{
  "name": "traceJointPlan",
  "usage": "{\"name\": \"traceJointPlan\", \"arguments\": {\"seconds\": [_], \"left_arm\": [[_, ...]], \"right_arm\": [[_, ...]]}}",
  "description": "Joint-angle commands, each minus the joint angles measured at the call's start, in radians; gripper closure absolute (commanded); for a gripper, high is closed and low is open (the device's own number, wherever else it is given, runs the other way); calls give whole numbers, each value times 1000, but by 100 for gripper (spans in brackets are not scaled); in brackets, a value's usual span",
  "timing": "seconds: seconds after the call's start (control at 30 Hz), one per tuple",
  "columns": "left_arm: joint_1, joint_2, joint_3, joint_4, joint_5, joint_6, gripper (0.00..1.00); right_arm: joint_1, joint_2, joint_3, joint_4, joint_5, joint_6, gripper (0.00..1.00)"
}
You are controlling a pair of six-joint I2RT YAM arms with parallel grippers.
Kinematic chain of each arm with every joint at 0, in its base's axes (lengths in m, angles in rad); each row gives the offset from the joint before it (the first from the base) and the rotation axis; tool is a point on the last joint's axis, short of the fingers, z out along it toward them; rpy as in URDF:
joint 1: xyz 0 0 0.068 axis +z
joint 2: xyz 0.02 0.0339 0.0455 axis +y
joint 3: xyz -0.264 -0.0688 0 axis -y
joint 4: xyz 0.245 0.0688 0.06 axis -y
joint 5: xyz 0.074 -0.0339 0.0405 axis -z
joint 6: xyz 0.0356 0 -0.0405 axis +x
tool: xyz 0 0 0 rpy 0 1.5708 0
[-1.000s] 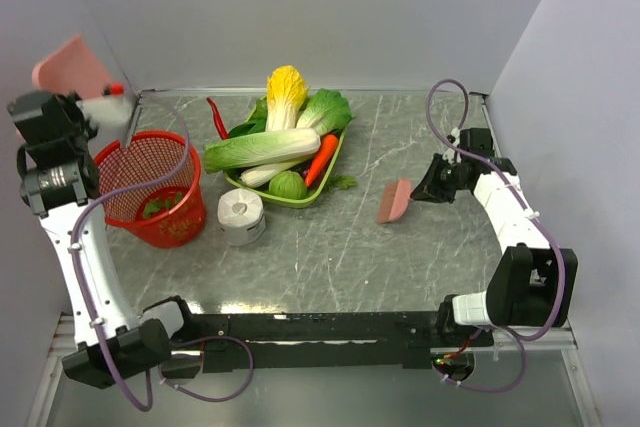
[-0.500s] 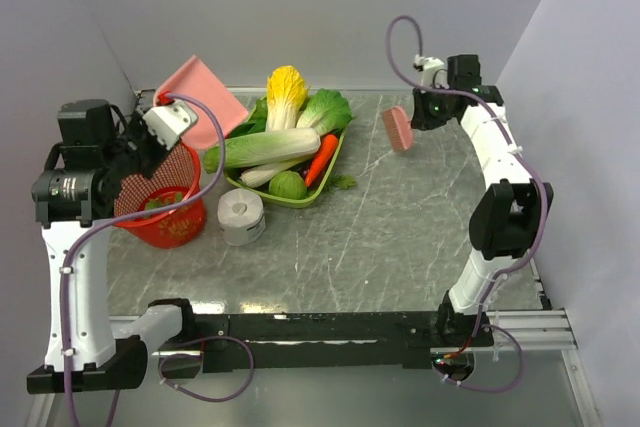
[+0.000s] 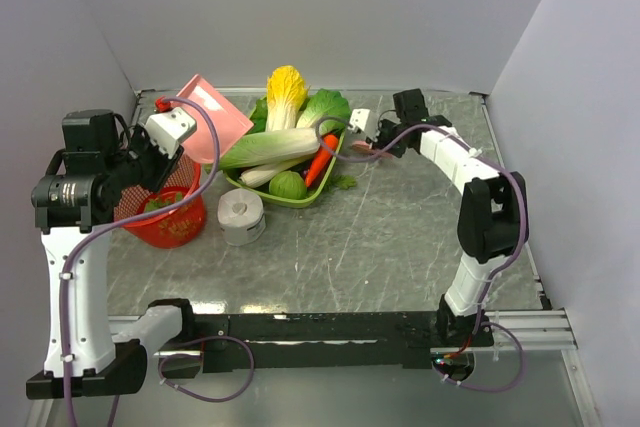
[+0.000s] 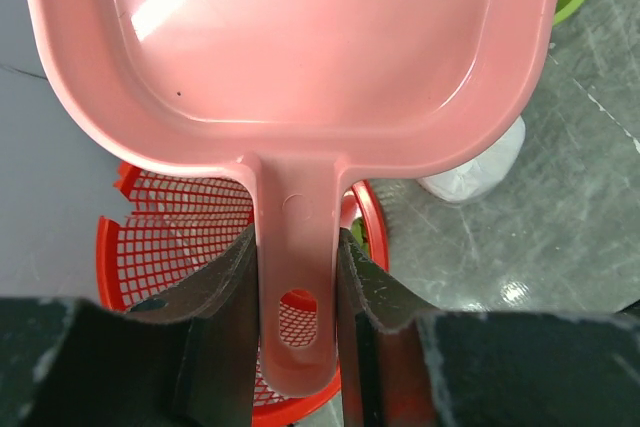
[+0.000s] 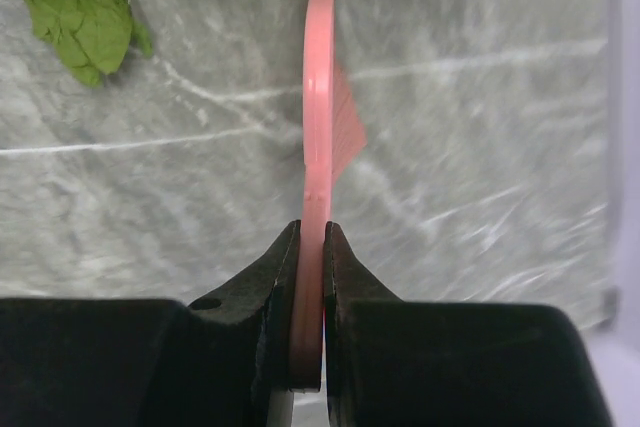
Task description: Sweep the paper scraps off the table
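L gripper [image 4: 297, 247] was pinching the handle of the pink dustpan [image 4: 290, 47], one finger on each side of it. From the top cam the pan sat tilted in the air at far left, above the far rim of the red mesh basket [image 3: 160, 217]. On the wrist cam the basket showed right under the handle.

R gripper [image 5: 311, 247] was pressed onto the thin pink brush [image 5: 318, 97], seen edge-on w/ its bristles fanning to one side. R arm reached across toward the far middle, brush just right of the green tray [image 3: 290, 203], over the grey table [image 3: 380, 237]. Couldn't tell if the bristles touched the surface.

Tray held napa cabbage [image 3: 265, 147], a carrot [image 3: 322, 157] and other veg. A loose green leaf [image 5: 80, 12] lay on the table beside the brush. A toilet roll [image 3: 241, 213] stood betw. basket and tray. Couldn't make out any paper scraps.
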Motion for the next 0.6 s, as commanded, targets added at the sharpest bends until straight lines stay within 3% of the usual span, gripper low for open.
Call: {"name": "traceJointPlan", "arguments": {"seconds": [0.0, 0.23, 0.37, 0.57], "left_arm": [[-3, -10, 1, -3, 11, -34, 99], [-4, 0, -10, 27, 12, -47, 99], [-3, 9, -19, 28, 40, -63, 99], [-4, 17, -40, 22, 68, -66, 99]], "right_arm": [[59, -59, -43, 5, -50, -212, 100], [136, -257, -351, 43, -85, -528, 100], [139, -390, -489, -76, -95, -706, 100], [-50, -717, -612, -307, -148, -1091, 100]]}}
